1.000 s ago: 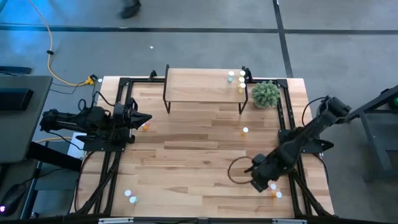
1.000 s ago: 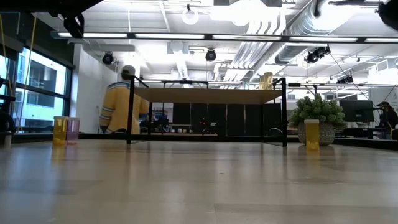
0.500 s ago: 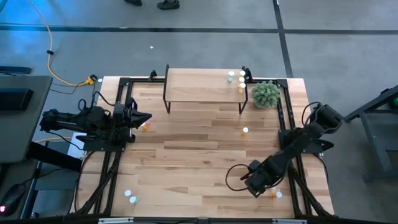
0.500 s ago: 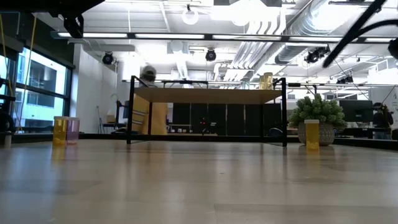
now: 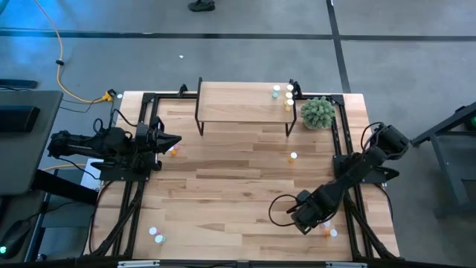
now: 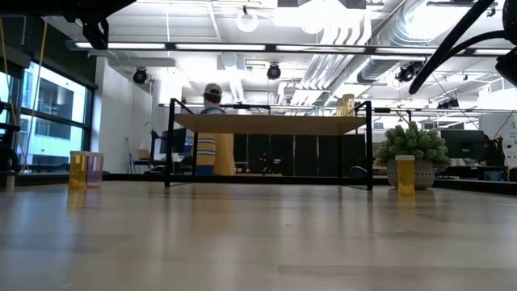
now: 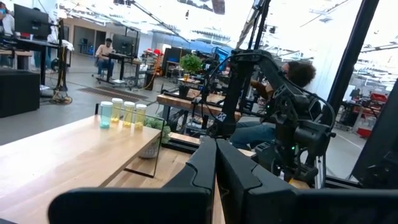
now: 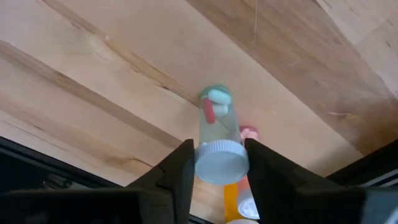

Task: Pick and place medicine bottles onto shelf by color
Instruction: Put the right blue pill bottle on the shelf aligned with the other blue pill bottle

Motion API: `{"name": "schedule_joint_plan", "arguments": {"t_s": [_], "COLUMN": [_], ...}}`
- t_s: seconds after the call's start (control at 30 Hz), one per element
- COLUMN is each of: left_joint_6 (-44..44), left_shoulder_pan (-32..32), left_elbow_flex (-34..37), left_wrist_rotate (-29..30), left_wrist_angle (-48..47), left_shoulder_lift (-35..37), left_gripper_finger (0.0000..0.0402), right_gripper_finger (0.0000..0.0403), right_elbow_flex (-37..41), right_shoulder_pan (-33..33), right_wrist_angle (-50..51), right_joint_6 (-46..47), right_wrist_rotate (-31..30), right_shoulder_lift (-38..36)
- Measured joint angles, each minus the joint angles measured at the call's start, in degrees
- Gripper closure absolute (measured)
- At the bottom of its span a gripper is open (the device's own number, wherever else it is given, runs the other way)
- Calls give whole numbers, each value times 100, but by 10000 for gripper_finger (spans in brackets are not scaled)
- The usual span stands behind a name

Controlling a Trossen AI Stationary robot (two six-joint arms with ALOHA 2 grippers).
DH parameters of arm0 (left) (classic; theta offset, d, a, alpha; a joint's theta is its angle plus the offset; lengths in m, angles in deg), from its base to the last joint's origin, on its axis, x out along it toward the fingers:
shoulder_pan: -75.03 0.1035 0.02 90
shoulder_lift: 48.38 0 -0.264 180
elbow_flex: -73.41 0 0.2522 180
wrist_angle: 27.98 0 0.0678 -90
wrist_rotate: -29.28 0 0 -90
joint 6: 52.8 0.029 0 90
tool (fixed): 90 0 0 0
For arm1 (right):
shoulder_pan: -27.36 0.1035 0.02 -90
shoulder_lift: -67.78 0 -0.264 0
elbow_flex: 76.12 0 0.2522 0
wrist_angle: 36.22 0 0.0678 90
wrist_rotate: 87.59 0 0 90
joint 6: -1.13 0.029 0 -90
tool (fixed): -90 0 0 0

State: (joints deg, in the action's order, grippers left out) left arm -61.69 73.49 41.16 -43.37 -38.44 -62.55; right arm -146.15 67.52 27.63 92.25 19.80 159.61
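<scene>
My right gripper (image 5: pixel 305 214) is at the table's near right corner, pointing down, shut on a pale clear bottle (image 8: pixel 216 124) with a white cap that stands upright among other medicine bottles (image 5: pixel 329 232). An orange bottle (image 8: pixel 232 194) and a pink one (image 8: pixel 249 132) stand close beside it. The shelf (image 5: pixel 244 104) stands at the far middle on black legs, with several bottles (image 5: pixel 286 95) at its right end. One bottle (image 5: pixel 293 156) stands alone on the table. My left gripper (image 5: pixel 175 141) waits shut at the table's left side, beside an orange bottle (image 5: pixel 172 152). My right gripper pinches the bottle's white cap (image 8: pixel 222 163) between its two fingers, one on each side. The fingers come from above, pointing down. The bottle is upright, its bottom end toward the table; whether it still rests there I cannot tell.
A round green plant (image 5: pixel 318 112) stands right of the shelf. Two more bottles (image 5: pixel 155 234) stand at the near left corner. Black frame rails (image 5: pixel 131 201) run along both sides of the table. A person (image 6: pixel 212 129) stands in the room behind the shelf.
My right arm has folded in and sunk, and its gripper has shifted a little toward the table's left edge, down over the bottles at the near right. The person behind the table has walked to the right.
</scene>
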Motion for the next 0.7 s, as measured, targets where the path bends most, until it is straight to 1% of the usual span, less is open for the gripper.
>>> {"name": "schedule_joint_plan", "arguments": {"t_s": [0.07, 0.17, 0.27, 0.33, 0.4, 0.47, 0.53, 0.63, 0.7], "left_joint_6": [1, 4, -4, -8, 0, -12, -6, -75, -145], "left_shoulder_pan": [0, 0, 0, 0, 0, 0, 0, 0, 0], "left_elbow_flex": [0, 0, 0, 0, -2, -2, -2, -2, -2], "left_wrist_rotate": [0, 0, 18, 28, 39, 39, 39, 40, 40], "left_wrist_angle": [1, 1, 1, 1, 1, 1, 1, 3, 1], "left_shoulder_lift": [0, -1, 0, 0, 0, 0, -2, -1, -2], "left_gripper_finger": [401, 401, 401, 401, 401, 401, 401, 401, 401], "right_gripper_finger": [287, 288, 289, 289, 289, 290, 290, 290, 290], "right_elbow_flex": [0, -48, -264, -490, -840, -1288, -1897, -3018, -3748], "right_shoulder_pan": [0, -2, -43, -125, -313, -588, -945, -1566, -1995], "right_wrist_angle": [0, 49, 317, 564, 692, 726, 807, 1074, 1454], "right_joint_6": [-16, -328, -897, -1358, -1900, -2538, -3288, -4655, -5447], "right_wrist_rotate": [-4, -38, -107, -297, -710, -1322, -2012, -3018, -3570], "right_shoulder_lift": [-6, -72, -278, -482, -746, -1005, -1170, -1190, -1047]}}
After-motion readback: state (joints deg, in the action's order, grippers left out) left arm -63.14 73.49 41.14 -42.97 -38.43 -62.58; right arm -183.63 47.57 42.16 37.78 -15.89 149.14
